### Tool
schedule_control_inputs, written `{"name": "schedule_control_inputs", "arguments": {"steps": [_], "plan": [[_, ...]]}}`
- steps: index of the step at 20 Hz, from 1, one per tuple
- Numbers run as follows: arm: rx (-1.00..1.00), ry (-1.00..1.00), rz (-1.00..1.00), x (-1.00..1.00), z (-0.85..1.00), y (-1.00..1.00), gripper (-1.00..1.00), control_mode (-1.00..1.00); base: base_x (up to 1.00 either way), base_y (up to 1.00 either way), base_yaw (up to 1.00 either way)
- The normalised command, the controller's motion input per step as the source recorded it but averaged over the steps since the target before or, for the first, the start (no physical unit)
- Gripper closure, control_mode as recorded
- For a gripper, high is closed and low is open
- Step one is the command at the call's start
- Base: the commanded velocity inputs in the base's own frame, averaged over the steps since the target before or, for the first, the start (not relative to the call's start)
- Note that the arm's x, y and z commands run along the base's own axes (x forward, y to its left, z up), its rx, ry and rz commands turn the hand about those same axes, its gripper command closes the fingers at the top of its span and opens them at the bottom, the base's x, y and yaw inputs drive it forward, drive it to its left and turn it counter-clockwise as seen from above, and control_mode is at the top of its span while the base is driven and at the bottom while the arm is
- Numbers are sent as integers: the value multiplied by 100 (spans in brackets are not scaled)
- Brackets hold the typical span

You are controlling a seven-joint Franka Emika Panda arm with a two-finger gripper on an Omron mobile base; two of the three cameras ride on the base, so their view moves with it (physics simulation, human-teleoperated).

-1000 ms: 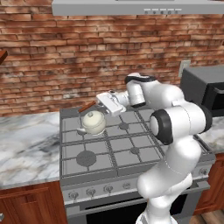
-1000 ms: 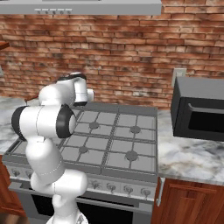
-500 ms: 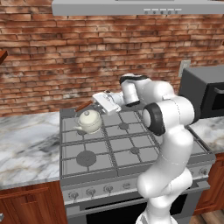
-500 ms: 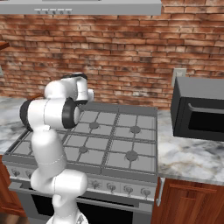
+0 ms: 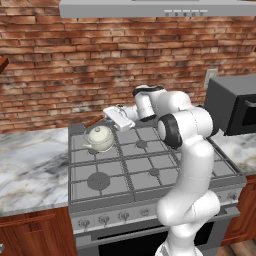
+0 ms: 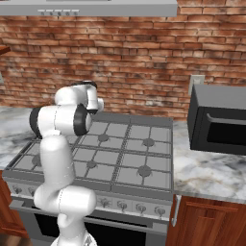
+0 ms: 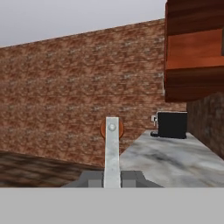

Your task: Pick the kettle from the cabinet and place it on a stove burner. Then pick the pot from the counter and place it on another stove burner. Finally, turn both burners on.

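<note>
The cream-white kettle [image 5: 100, 138] rests on or just above the back-left grate of the silver stove [image 5: 150, 172]; I cannot tell whether it touches. My gripper [image 5: 106, 118] reaches in from the right and is shut on the kettle's arched handle, whose reddish-brown wooden piece [image 5: 94, 121] sticks out to the left. Seen from the hand, the wire handle with its wooden piece [image 7: 112, 129] stands upright between the shut fingers of the gripper [image 7: 112, 178]. The wooden cabinet [image 7: 194, 52] hangs at upper right over the marble counter [image 7: 175, 157]. The pot is out of view.
A dark microwave [image 5: 235, 102] stands on the counter right of the stove. The knob row [image 5: 120, 216] runs along the stove front. The front-left burner [image 5: 98, 180] is bare. A black appliance [image 7: 172, 124] sits far along the counter. A brick wall is behind.
The kettle, held in the gripper, shifted a little to the left over the back-left burner, then slightly further left. The arm's elbow swung left and rose.
</note>
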Motion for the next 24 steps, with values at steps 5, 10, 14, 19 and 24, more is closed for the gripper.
{"name": "schedule_control_inputs", "arguments": {"steps": [5,10,14,19,24], "plan": [[0,2,2,26,-19,9,100,-100,0,0,0],[0,3,2,25,-20,10,100,-100,0,0,0],[2,1,2,25,-18,6,100,-100,0,0,0],[2,0,1,24,-10,1,100,-100,0,0,0],[1,0,0,22,-7,0,100,-100,0,0,0]]}}
